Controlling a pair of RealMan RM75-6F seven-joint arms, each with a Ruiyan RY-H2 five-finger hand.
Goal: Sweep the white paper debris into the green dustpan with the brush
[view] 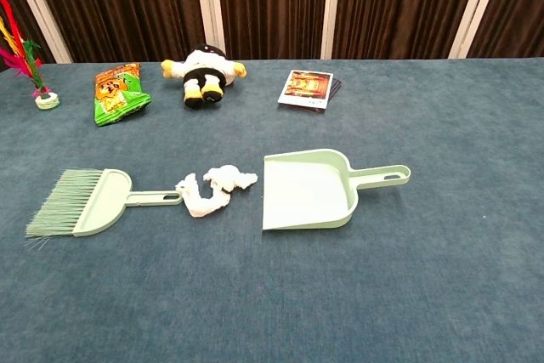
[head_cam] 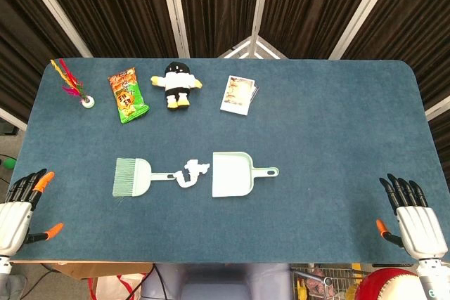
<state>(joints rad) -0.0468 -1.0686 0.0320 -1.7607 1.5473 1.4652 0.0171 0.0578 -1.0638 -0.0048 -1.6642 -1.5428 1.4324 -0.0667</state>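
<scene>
A pale green brush (head_cam: 133,177) (view: 85,201) lies flat on the blue table, bristles to the left and handle pointing right. Crumpled white paper debris (head_cam: 191,171) (view: 212,189) sits just past the handle's end. The green dustpan (head_cam: 234,174) (view: 306,189) lies to the right of the paper, its open mouth facing it and its handle pointing right. My left hand (head_cam: 20,209) hovers at the table's near left corner, fingers spread, holding nothing. At the near right corner my right hand (head_cam: 413,219) is the same, empty with fingers apart. Neither hand appears in the chest view.
Along the far side stand a feathered shuttlecock (head_cam: 77,89) (view: 34,74), a snack bag (head_cam: 127,96) (view: 119,91), a plush toy (head_cam: 178,83) (view: 202,72) and a small booklet (head_cam: 239,94) (view: 309,88). The table's front edge (head_cam: 225,261) runs between my hands.
</scene>
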